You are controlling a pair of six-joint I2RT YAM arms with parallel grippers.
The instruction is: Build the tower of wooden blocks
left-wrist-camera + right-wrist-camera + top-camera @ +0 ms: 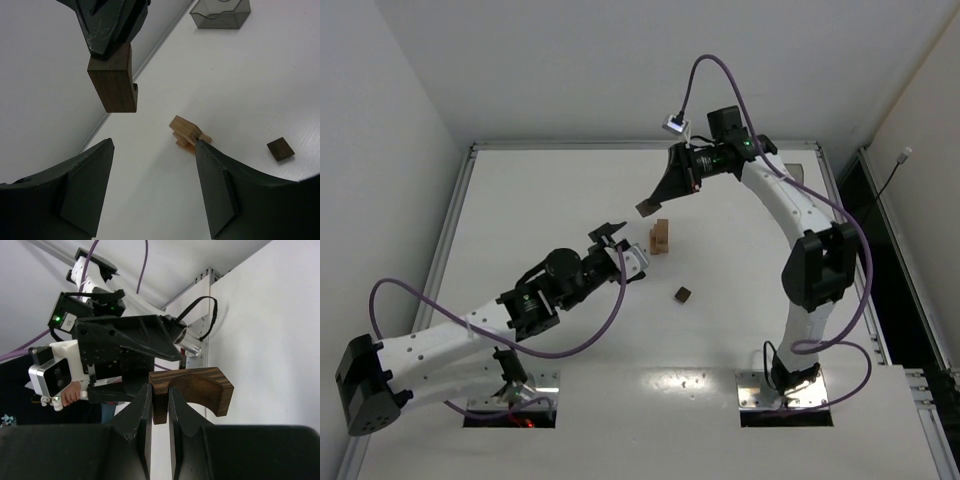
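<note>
The white worktop [540,200] is carrying the whole work area. The right arm [790,210] is reaching in from the far side and the left arm [450,325] from the near left. A smoky translucent plastic bin [220,14] is standing well apart, at the far edge.

The right gripper [160,405] is pinching a dark brown wooden arch block [200,390] by one leg and holding it in the air, up and to the left of the tower [184,131]. The left gripper [154,150] is hovering with its jaws spread, empty, high above the worktop. Its finger is not touching the tan blocks.

The tower, a short stack of light tan wooden blocks, is standing near mid-worktop, and its top block appears to be sitting skewed. A small dark brown wooden cube [280,148] is lying loose nearby.

Procedure, as judged:
- Bring the arch between the left gripper's open jaws.
- Level its flat face.
- Release only once the left gripper holds it.
- Close the left gripper on the arch to take it over.
</note>
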